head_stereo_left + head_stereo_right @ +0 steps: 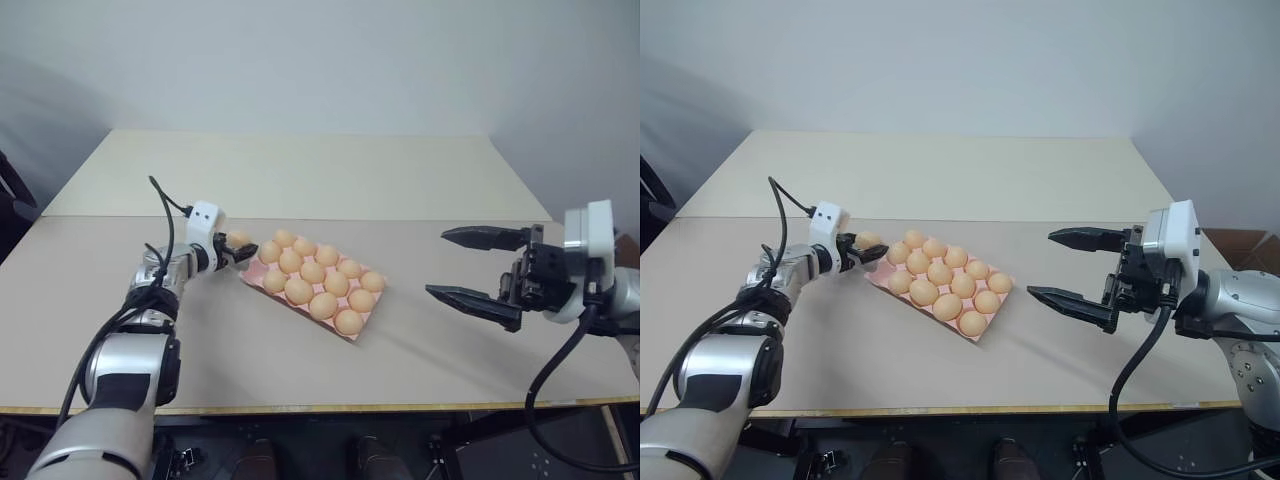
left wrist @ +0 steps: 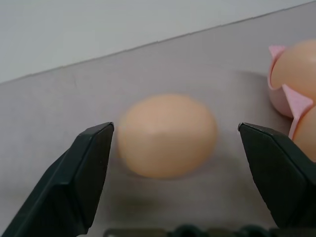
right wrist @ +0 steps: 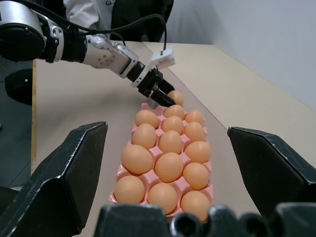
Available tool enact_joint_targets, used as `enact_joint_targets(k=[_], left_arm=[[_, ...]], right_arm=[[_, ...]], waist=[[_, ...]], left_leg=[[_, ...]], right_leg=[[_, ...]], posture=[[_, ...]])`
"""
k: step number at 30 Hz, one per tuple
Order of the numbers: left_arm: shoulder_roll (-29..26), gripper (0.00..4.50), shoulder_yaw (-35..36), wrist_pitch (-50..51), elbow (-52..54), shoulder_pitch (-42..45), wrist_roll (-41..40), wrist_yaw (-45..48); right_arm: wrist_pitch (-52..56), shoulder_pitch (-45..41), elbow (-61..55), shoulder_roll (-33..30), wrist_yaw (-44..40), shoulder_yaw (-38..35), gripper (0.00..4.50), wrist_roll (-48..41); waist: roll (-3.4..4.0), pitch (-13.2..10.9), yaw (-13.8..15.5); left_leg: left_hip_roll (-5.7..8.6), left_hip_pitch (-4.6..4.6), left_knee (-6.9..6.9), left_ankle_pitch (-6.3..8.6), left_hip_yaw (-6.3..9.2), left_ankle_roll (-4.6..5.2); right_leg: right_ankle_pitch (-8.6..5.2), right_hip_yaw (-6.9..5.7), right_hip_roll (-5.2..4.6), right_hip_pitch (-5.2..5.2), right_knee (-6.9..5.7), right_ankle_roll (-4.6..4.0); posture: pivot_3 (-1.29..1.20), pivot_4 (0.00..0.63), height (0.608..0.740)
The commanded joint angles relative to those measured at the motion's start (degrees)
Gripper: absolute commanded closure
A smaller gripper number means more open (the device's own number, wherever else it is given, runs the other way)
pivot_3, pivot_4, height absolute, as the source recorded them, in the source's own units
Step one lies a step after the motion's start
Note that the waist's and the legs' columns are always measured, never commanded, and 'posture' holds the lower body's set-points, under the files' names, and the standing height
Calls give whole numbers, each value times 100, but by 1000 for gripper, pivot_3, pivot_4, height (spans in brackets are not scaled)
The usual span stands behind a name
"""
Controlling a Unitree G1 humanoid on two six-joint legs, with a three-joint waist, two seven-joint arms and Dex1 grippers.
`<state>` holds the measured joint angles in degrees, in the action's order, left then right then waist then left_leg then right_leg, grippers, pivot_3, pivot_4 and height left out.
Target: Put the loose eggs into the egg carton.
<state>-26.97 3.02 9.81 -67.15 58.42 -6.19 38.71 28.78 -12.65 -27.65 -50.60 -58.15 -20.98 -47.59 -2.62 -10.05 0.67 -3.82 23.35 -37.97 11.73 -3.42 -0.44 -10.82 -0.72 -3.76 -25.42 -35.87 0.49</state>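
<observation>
loose egg (image 2: 167, 135), smooth oval, light orange-tan, lies on the table (image 1: 400, 180) between the left gripper (image 2: 173, 148) fingers, which stand apart, not touching it. pink egg carton (image 1: 362, 328) just beside, all cups but one full of like eggs. right gripper (image 1: 478, 268) spread wide, empty, well apart from carton.

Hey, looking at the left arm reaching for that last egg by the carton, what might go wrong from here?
The left end effector straddles the loose egg with a gap on both sides, so an uneven close may roll it along the table. The egg lies close to the egg carton corner, so a finger could nudge the tray. Every cup but one looks filled, leaving only one free slot.
</observation>
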Motion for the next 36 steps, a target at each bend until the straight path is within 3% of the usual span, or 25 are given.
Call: enact_joint_targets(k=[1,4,6,15,22,26,36], left_arm=[[-18,1250,145,-72,-108,282,50,-239],[-23,2189,171,-103,-149,307,77,-266],[-68,2395,148,-117,-117,294,117,-234],[-486,2426,133,-245,564,24,161,239],[-883,2426,58,136,3012,-1055,-502,2074],[-1027,2426,-158,531,4066,-1542,-652,2654],[-1010,2426,-574,673,4161,-1677,-260,2538]], right_arm=[[-1,-89,-110,-84,34,-179,0,-132],[-2,-84,-103,-86,26,-185,0,-134],[-5,-70,-109,-77,29,-192,0,-137],[-43,-65,-67,-43,13,-166,0,-110],[-130,30,-6,-51,-460,-254,0,-302],[-139,90,-16,-63,-619,-303,0,-307],[-139,203,-85,-105,-652,-369,0,-249]], waist=[[0,0,-4],[0,0,-4],[0,0,-2],[0,0,-19],[0,0,2],[1,0,7],[1,0,-8]], left_leg=[[0,0,0,0,0,0],[-1,0,0,0,0,0],[-1,0,0,0,0,0],[-3,0,0,0,0,0],[-3,0,0,0,-1,0],[-2,-1,0,0,-1,0],[-3,-9,0,0,0,0]], right_leg=[[0,0,0,0,0,0],[0,0,1,-1,0,0],[0,-1,1,0,0,0],[0,0,2,-2,-1,0],[0,0,0,-1,-1,-2],[0,1,-2,1,-1,-2],[-1,3,1,5,-1,-1]], posture=[[0,150,740],[0,150,740],[0,150,740],[0,150,740],[0,150,740],[0,150,740],[0,150,740]])
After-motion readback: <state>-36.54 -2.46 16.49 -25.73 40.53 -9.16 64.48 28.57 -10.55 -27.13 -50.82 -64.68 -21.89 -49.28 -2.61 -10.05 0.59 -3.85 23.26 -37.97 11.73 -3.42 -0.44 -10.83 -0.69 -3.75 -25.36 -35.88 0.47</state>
